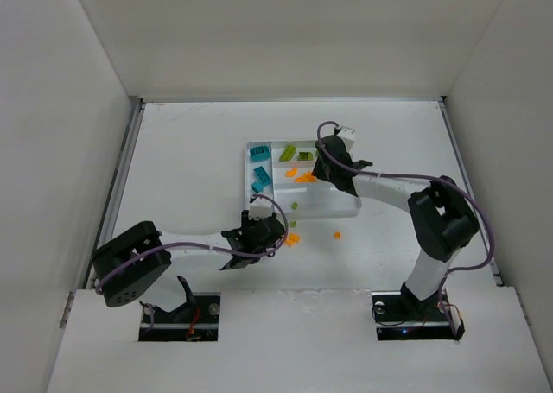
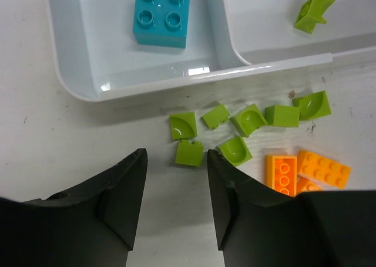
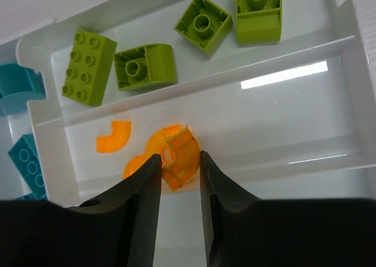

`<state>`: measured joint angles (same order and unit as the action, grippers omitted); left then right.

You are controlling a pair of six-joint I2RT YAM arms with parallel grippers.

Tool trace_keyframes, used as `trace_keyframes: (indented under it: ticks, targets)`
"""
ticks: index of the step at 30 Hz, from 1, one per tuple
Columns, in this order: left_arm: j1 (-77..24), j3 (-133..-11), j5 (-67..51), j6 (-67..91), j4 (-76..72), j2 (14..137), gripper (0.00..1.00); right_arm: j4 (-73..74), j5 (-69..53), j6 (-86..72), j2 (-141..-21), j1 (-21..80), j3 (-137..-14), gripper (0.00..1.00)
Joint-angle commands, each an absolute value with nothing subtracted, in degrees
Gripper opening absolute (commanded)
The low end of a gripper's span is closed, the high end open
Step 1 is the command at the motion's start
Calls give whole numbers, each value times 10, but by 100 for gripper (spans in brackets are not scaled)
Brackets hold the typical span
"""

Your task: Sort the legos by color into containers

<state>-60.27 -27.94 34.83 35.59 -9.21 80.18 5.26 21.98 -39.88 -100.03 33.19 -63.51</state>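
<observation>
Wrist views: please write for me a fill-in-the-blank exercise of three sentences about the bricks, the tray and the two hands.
1. The teal brick lying in the tray shows ___ studs on top.
2. The small lime green pieces in front of the left hand lie on the ___, outside the tray.
3. The curved piece between the fingers of the right hand is ___ in colour.
Missing words: four; table; orange.
</observation>
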Motion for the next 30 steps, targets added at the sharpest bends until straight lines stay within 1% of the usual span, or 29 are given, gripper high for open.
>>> trace_keyframes:
  ticks: [1,4,7,12,20,24,28,30]
  targets:
    - [-600,-290,345,352,-96,816,42,13,212,-403,-1013,322,-658,29]
    - [-599,-292,345,352,-96,823,40,12,206,-406,-1021,318,-660,35]
    - [-600,-292,344,351,-96,825,36,11,205,-406,-1023,315,-660,43]
    - [-600,-289,336,351,-96,824,32,10,206,-403,-1006,318,-650,51]
    - [-602,-289,336,351,-96,827,29,2,212,-403,-944,329,-596,54]
    - [-605,-290,337,347,-96,823,23,0,217,-405,-904,352,-553,56]
    - [-606,-290,340,342,-96,815,21,0,235,-408,-858,379,-496,56]
    - [-608,-292,339,338,-94,808,19,0,240,-406,-835,395,-469,55]
